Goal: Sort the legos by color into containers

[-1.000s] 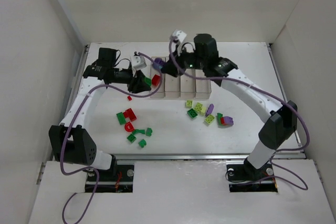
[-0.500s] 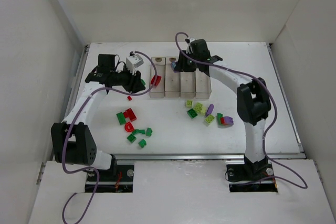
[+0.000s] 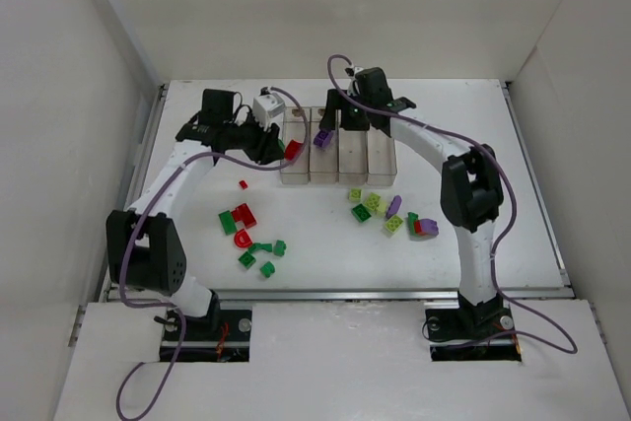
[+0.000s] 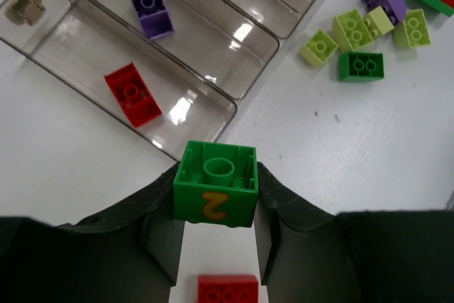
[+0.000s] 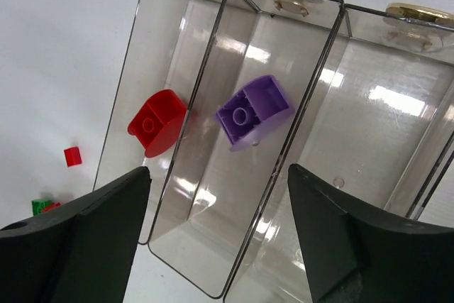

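We see a white table (image 3: 325, 244) boxed by pale walls (image 3: 59, 96). Our left gripper (image 4: 216, 211) clamps a green brick (image 4: 215, 188); our right gripper (image 5: 218, 175) hangs spread over the containers (image 5: 369, 104), loose legos (image 3: 373, 202) scattered nearer.

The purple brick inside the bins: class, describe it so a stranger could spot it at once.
Look at the row of four clear bins on the far side of the table. The purple brick lies in the second bin from the left; its neighbour, in the leftmost bin, is a red brick.
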You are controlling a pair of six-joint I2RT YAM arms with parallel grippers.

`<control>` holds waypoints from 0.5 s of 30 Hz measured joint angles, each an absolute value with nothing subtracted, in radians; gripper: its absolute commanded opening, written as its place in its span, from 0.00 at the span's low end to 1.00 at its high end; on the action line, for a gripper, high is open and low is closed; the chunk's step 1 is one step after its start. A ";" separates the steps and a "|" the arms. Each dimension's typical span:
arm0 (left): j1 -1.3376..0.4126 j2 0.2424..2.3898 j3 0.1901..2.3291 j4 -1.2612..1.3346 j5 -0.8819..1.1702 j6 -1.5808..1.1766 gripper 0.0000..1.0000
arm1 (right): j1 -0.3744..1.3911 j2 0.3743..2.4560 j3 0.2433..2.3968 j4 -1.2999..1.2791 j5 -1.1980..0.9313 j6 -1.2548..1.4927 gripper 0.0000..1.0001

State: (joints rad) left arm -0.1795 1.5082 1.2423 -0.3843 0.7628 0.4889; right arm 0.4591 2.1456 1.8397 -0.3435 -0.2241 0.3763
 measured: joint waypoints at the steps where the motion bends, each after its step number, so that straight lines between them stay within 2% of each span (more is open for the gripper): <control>1: -0.190 1.528 1.264 -0.383 0.757 0.489 0.00 | 0.459 2.144 1.840 -0.347 -0.223 0.373 0.84; 6: -0.255 1.658 1.409 -0.363 0.725 0.485 0.02 | 0.426 2.096 1.818 -0.357 -0.226 0.393 0.84; 9: -0.327 1.777 1.529 -0.323 0.708 0.464 0.07 | 0.351 1.989 1.728 -0.351 -0.213 0.421 0.84; 15: -0.455 2.056 1.776 -0.264 0.694 0.373 0.10 | 0.192 1.818 1.624 -0.359 -0.089 0.424 0.84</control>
